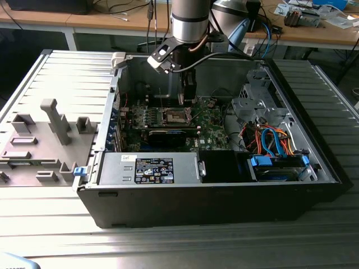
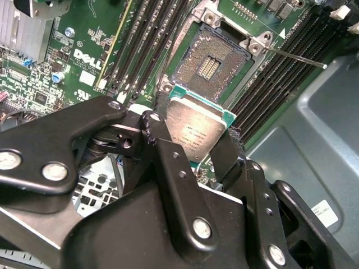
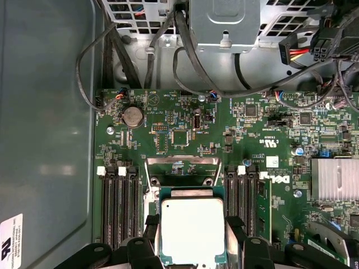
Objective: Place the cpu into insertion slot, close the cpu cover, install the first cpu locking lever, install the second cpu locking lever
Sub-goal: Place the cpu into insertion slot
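second wrist view: the black two-fingered gripper [image 2: 193, 147] is clenched on the edges of the small flat square silver-grey cpu [image 2: 195, 128], held close before the dark silvery-rimmed square insertion slot [image 2: 210, 64] on the green motherboard [image 2: 84, 61]. the cpu is probably light, stiff and fragile, so its edges are the right hold.

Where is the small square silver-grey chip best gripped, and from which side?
Probably by two opposite thin edges, from above its flat top, as the black gripper holds the square silver-grey cpu now. That leaves its underside free for the dark square insertion slot.
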You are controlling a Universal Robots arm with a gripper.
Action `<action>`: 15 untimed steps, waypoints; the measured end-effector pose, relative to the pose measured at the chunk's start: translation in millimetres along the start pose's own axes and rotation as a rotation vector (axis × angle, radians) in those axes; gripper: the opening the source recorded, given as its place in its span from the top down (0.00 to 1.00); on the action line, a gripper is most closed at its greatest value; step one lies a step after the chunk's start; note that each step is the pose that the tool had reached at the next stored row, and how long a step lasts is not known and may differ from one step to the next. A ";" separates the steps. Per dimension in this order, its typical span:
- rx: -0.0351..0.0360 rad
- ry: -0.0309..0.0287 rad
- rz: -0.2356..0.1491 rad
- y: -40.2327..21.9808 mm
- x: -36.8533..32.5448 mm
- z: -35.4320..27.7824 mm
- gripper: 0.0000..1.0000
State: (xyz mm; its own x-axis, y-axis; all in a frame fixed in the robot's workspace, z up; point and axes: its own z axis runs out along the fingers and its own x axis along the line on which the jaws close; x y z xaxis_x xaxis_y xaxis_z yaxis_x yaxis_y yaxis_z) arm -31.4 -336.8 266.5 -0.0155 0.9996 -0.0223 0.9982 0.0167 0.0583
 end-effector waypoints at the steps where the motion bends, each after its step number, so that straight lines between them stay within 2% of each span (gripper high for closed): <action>1: 0.0000 0.0000 0.000 0.0 0.0 0.2 0.45; 15: 0.0000 -0.0001 0.000 -0.2 0.1 3.2 0.45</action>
State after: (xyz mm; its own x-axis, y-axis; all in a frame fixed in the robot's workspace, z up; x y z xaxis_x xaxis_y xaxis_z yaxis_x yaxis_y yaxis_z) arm -31.4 -336.8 263.3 -0.0155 0.9996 -0.0224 0.9982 0.0168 0.0583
